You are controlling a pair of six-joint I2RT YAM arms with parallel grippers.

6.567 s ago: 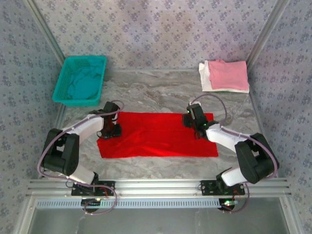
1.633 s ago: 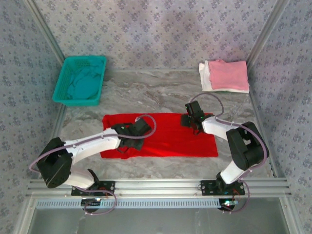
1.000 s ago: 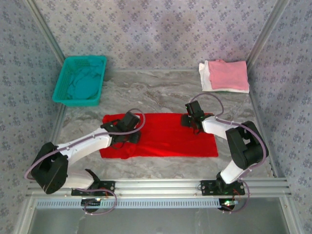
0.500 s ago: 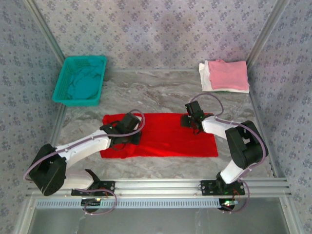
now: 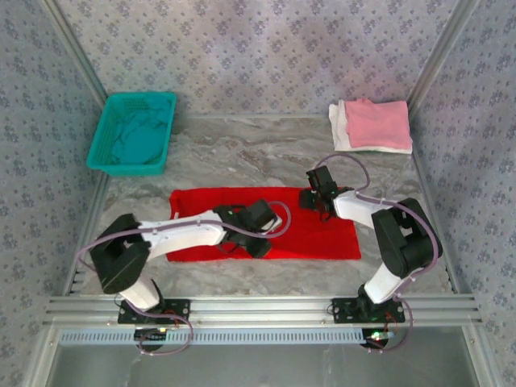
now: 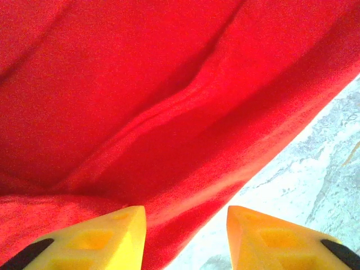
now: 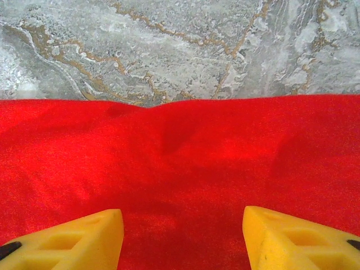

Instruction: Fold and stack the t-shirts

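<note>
The left jaws were partly open and released, with nothing between the yellow fingertips (image 6: 121,228). They sat low over the near hem of the red t-shirt (image 5: 322,234), one tip above cloth and the other above bare counter (image 6: 315,180); contact with the cloth could not be confirmed. The right jaws were likewise parted and empty, poised over the far hem of the same shirt (image 7: 180,157) near its right end, with marbled counter (image 7: 169,45) just beyond that hem (contact again could not be told). The red t-shirt lay flat as a long band across the middle of the counter (image 5: 242,153), under the left arm (image 5: 177,234) and reaching to the right arm (image 5: 363,211). The left wrist view showed a raised crease (image 6: 169,104) running diagonally through the red cloth (image 6: 169,56). The pink t-shirt (image 5: 377,123) lay folded on the white t-shirt (image 5: 337,129) at the far right corner, well apart from the red one. The teal t-shirt (image 5: 133,143) lay inside the basket (image 5: 101,137) at the far left corner. Open counter separated the red shirt from both corners and from the near rail.
</note>
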